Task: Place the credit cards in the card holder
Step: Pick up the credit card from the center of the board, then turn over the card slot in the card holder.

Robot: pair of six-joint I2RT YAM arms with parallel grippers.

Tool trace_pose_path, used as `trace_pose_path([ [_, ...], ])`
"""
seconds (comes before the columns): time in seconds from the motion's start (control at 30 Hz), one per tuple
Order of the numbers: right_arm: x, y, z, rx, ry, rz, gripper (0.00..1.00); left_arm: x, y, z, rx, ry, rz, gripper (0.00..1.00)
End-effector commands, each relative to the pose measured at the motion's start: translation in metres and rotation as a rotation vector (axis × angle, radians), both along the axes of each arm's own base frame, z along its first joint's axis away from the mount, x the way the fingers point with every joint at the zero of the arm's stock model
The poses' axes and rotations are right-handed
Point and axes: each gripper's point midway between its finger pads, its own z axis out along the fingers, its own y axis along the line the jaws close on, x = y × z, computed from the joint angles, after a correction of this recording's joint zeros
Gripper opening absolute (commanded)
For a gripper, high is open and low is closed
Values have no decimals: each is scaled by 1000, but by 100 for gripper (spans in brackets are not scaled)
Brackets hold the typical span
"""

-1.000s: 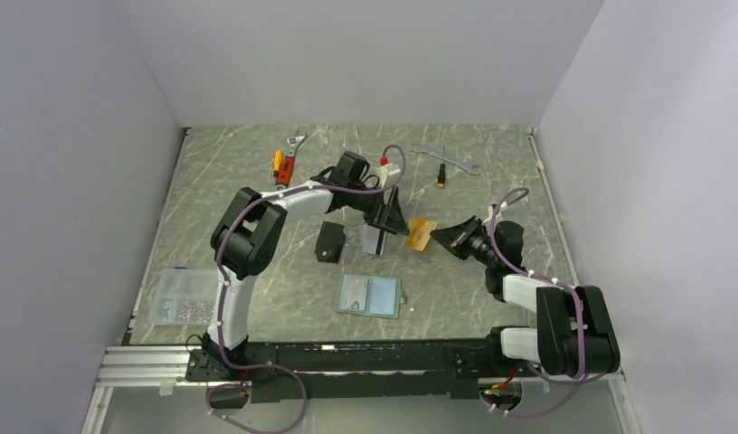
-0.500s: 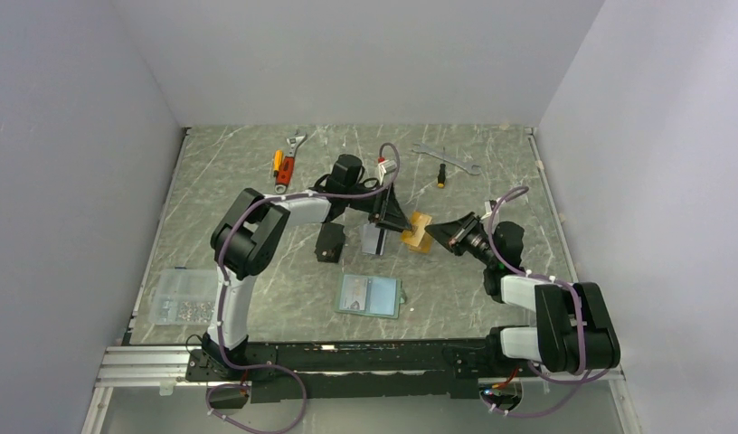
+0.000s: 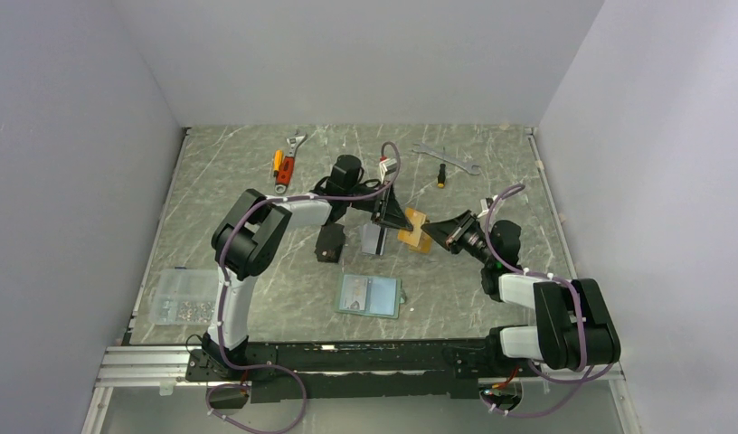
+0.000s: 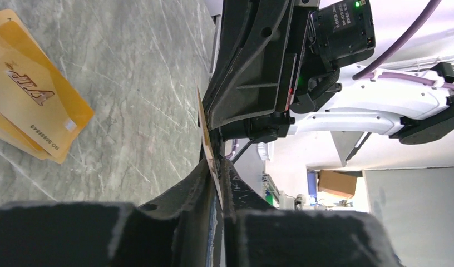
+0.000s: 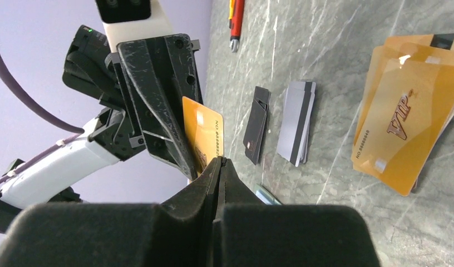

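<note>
Between the fingertips of the right gripper (image 5: 219, 162), which are pressed tight together, sits one edge of an orange-gold card (image 5: 204, 130), held upright and lifted off the table (image 3: 257, 262). From the opposite side the left gripper (image 4: 215, 167) meets it. Its two fingers stand close on either face of the same card, seen edge-on in the left wrist view. Whether they actually pinch it or only flank it cannot be told.

Below and beside the held card, the other cards lie flat on the marbled surface: a fanned stack of gold cards (image 5: 405, 119), then a small pile of silver-grey cards (image 5: 296, 122) with a dark stripe, then the black cards (image 5: 257, 125) — three groups in a row, each apart from the next.

Nearer the arm bases, well apart from both grippers, the card holder (image 3: 369, 295) lies with its pale blue-green side up. A wrench (image 3: 445, 157) rests toward the far edge, and a clear parts box (image 3: 184, 296) sits at the left.
</note>
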Motion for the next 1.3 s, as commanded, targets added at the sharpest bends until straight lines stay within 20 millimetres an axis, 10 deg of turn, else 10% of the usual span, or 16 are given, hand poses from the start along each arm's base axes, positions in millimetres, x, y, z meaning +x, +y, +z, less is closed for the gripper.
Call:
trace_pose_path([
  [0.0,5,6,34,20,-144,28,1,-8,-1,13,-58,-22,-48,15],
  [0.2,-7,13,44,64,-182,99,38,-7,2,22,-81,-25,-45,10],
  [0.33,-12,15,45,52,-194,118,44,-7,5,31,-102,-23,-46,8],
  [0.67,-7,35,69,99,-234,170,27,-18,6,47,-155,-9,-86,3],
  [0.8,-7,34,73,119,-232,157,0,-23,9,53,-158,-15,-90,2],
  [1.27,-22,6,53,-111,-170,18,0,-55,75,30,8,-30,-82,29],
])
